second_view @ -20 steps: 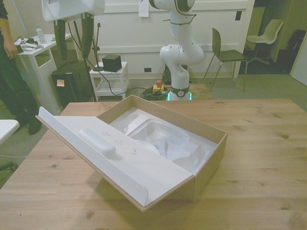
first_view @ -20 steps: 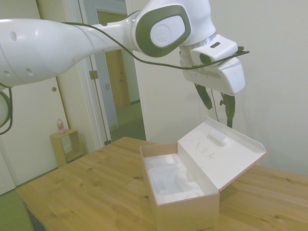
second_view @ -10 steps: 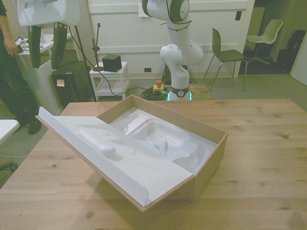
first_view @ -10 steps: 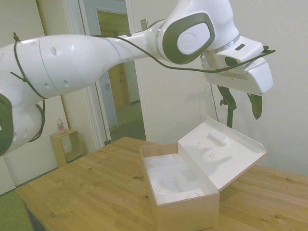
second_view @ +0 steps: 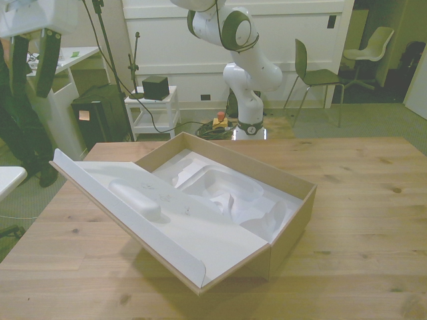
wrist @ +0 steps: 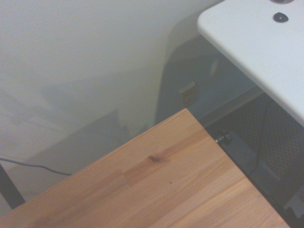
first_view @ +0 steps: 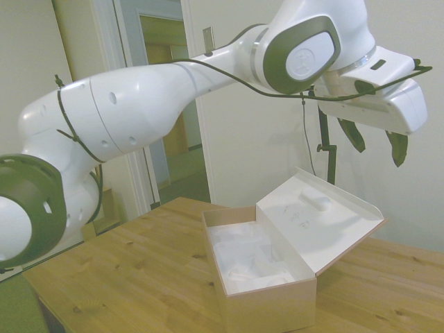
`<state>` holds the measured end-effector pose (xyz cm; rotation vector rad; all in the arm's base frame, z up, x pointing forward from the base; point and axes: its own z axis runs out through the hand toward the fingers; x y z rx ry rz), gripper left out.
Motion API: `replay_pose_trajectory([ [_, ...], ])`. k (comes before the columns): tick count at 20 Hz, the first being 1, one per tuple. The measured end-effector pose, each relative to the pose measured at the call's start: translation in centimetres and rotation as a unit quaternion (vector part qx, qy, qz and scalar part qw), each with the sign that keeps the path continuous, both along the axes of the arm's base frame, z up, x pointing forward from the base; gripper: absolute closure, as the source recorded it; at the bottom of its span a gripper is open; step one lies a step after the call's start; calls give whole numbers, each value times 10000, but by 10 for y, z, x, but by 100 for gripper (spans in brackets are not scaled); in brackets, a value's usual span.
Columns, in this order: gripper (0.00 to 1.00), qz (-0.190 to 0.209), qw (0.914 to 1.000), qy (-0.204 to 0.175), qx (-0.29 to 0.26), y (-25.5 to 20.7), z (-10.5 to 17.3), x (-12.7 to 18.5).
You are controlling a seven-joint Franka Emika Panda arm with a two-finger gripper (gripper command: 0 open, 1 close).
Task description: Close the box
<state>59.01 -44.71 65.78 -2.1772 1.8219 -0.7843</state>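
The box (first_view: pixel 267 277) sits open at lower centre of the side view on the wooden surface (first_view: pixel 125 277), its lid (first_view: pixel 319 222) tilted back. The jaws (first_view: pixel 375 141) hang spread and empty at upper right, well above the lid.

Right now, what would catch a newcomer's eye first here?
Probably the box in the middle of the wooden table, its lid swung wide open to show the white padding. Next, the big white arm's hand hanging high above and beyond the lid, fingers apart.

Matt cardboard box (second_view: pixel 293 220) on grained wooden table (second_view: pixel 373 200).
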Motion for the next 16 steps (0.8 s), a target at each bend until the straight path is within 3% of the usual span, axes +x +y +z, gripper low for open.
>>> replay_pose_trajectory([
  [5, 0, 189, 9998, -45, 0, 6, -16, 23],
  [10, 0, 312, 9995, -20, 67, 46, -8, 45],
  [16, 0, 252, 9992, 194, 247, 35, -42, 54],
])
